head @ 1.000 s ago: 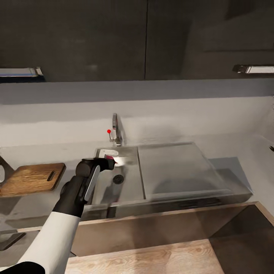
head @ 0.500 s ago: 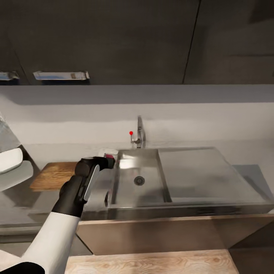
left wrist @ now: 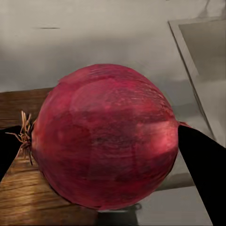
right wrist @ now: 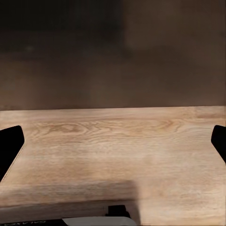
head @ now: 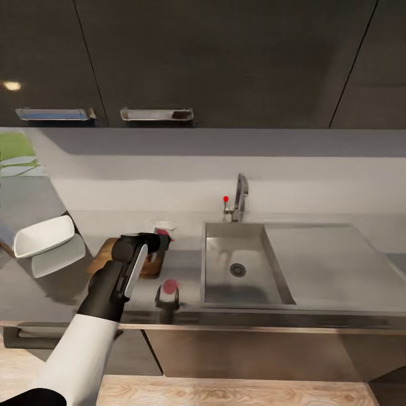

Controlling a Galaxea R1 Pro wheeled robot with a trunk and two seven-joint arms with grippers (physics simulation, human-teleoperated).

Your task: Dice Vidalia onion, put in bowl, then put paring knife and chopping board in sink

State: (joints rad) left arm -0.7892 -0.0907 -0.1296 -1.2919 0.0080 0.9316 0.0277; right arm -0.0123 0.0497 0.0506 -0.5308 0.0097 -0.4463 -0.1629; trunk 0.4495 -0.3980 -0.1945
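Deep red, the Vidalia onion (left wrist: 104,136) sits clamped between the left gripper (head: 162,240) fingers, the chopping board (left wrist: 19,188) just beneath; head view adds the sink (head: 239,270) well apart. Right gripper (right wrist: 113,146) spread wide, empty.

The left gripper (head: 163,241) and its arm cover most of the chopping board (head: 100,255) in the head view, and only a sliver of the Vidalia onion (head: 163,232) peeks past the fingers. In the left wrist view the onion (left wrist: 106,136) hides much of the board (left wrist: 23,197), and both black fingers (left wrist: 205,165) run off the frame edges
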